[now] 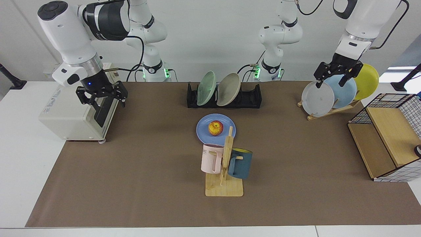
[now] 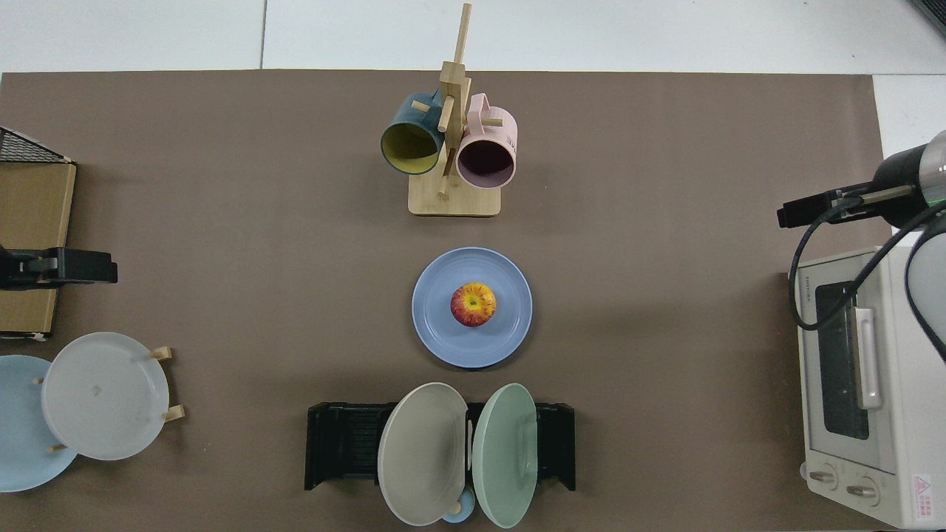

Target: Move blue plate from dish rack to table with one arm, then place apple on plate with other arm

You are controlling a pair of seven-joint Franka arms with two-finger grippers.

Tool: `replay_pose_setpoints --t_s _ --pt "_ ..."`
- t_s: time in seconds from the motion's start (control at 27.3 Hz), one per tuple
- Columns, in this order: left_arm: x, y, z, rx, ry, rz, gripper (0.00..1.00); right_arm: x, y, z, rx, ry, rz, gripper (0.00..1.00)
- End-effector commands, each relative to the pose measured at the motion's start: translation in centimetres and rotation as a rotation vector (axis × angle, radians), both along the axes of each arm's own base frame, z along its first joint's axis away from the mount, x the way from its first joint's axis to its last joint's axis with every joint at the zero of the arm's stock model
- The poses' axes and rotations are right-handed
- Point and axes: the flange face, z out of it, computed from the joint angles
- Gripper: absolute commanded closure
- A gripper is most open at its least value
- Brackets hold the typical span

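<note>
The blue plate (image 1: 204,131) (image 2: 442,329) lies flat on the table (image 1: 148,164) (image 2: 222,222), just in front of the black dish rack (image 1: 251,97) (image 2: 340,443). The apple (image 1: 215,128) (image 2: 473,304) rests at the plate's middle, with no gripper near it. My right gripper (image 1: 102,97) (image 2: 809,209) hangs open and holds nothing, far off by the toaster oven's door. My left gripper (image 1: 330,81) (image 2: 63,267) waits open and without a load near the wooden plate stand.
A green plate (image 1: 205,88) and a beige plate (image 1: 228,89) stand in the rack. A mug tree (image 1: 225,164) with pink and dark blue mugs stands beside the blue plate. A toaster oven (image 1: 77,102), a plate stand (image 1: 329,98) and a wire basket (image 1: 388,138) sit at the table's ends.
</note>
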Motion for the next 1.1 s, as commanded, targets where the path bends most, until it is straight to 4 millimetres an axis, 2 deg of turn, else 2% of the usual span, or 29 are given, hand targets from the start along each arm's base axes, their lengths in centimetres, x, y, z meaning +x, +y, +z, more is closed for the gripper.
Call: replay_pose_setpoints --t_s 0.0,0.37,0.48,0.55,0.73,1.06 --pt "-0.2 0.1 0.2 0.022 0.006 -0.008 0.0 -1.2 -1.4 0.7 0.011 0.011 -0.022 0.0" --pt "-0.1 0.1 0.2 0.022 0.008 -0.008 0.0 -1.3 -1.4 1.0 0.011 0.014 -0.031 0.0" --pt "-0.1 0.1 0.2 0.022 0.008 -0.008 0.0 -1.5 -2.5 1.0 0.016 0.022 -0.07 0.0" --pt "-0.2 0.1 0.2 0.022 0.006 -0.008 0.0 -1.6 -2.5 0.9 0.017 0.029 -0.071 0.0" --pt "-0.1 0.1 0.2 0.022 0.008 -0.008 0.0 -1.9 -2.3 1.6 0.017 0.024 -0.077 0.0" --pt "-0.2 0.1 0.2 0.022 0.006 -0.008 0.0 -2.0 -1.2 1.6 0.001 0.032 -0.104 0.0"
